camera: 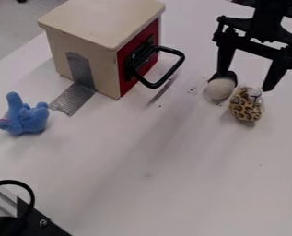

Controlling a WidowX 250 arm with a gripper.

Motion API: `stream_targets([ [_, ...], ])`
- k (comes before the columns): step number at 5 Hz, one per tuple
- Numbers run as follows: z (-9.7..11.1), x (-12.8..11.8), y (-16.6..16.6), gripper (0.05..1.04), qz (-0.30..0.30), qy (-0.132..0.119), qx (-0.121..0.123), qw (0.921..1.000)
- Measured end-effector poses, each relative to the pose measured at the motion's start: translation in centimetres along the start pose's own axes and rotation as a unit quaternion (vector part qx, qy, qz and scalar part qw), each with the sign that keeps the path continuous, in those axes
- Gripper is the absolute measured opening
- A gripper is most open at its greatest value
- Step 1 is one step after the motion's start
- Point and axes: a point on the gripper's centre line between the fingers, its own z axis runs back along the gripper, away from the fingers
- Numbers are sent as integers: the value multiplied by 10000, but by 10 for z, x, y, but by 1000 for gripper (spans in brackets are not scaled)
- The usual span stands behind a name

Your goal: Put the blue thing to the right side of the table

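The blue soft toy is located on the white table, near the left edge of the view, just beside the strip of grey tape that runs down from the box. The gripper is positioned at the upper right, on the opposite side of the box. Its fingers are set wide apart, and no object is seen clamped between them. Directly below the fingertips, a pale round object and a leopard-print object are placed close together; whether the pale one is touched by the nearer finger cannot be determined.

The step in hand is judged to be the approach: the toy is ungrasped and lies on the side opposite the presumed destination. For the next move, the gripper should be raised above the two small objects, so that neither is dragged, and routed over or around the box. The projecting black handle is to be avoided. The open fingers should then be aligned astride the toy's body and lowered before closure. A grip on an upright limb alone is not advised, as the soft body may swing or slip during transfer.
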Motion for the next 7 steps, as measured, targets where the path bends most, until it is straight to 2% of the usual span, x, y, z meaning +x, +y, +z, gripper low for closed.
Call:
stream_targets([
  [1, -12, -4, 1, 999, -2, 176, 77, 9998],
  [2, -31, -35, 37, 998, 165, 421, 206, 9988],
  [3, -31, -55, 81, 998, 427, 269, 51, 9987],
  [4, -32, -77, 119, 998, 280, 189, -30, 9994],
  [5, -36, -98, 162, 998, 80, 90, -293, 9995],
  [6, -34, -118, 214, 998, -218, -153, -571, 9980],
  [7, -39, -128, 241, 998, -540, -279, -640, 9961],
])
